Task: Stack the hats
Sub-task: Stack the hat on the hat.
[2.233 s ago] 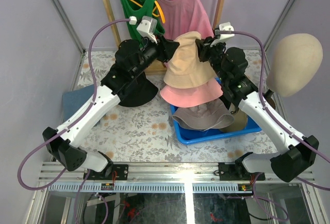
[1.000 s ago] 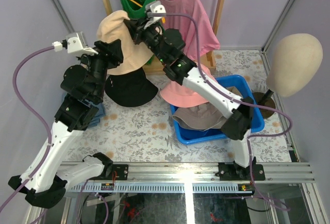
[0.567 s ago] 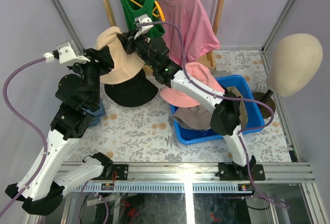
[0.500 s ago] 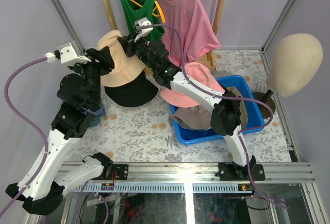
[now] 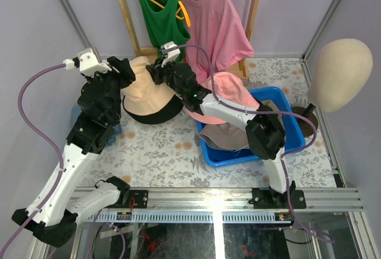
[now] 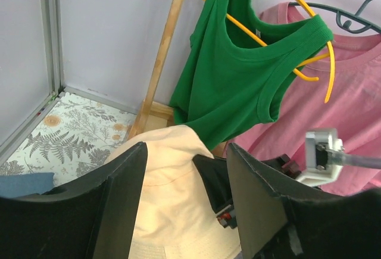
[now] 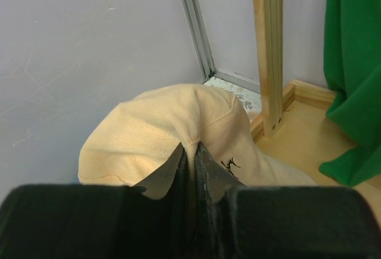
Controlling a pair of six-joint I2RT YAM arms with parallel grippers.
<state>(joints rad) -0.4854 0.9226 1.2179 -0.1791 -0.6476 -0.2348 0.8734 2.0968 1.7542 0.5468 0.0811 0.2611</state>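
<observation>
A beige bucket hat sits on top of a black hat on the table at the back left. My right gripper is shut on a fold of the beige hat's crown, pinched between the jaws. My left gripper is open at the hat's left side; its fingers stand wide apart with the beige hat beyond them. A pink bucket hat lies on the blue bin's back edge. A grey-taupe hat lies in the bin.
The blue bin stands right of centre. A cream mannequin head stands at the far right. A green shirt and a pink shirt hang on a wooden rack behind. A blue item lies at the left.
The beige hat has come down from the air at the back left onto the black hat. The right gripper lowered with it, still pinching it.
</observation>
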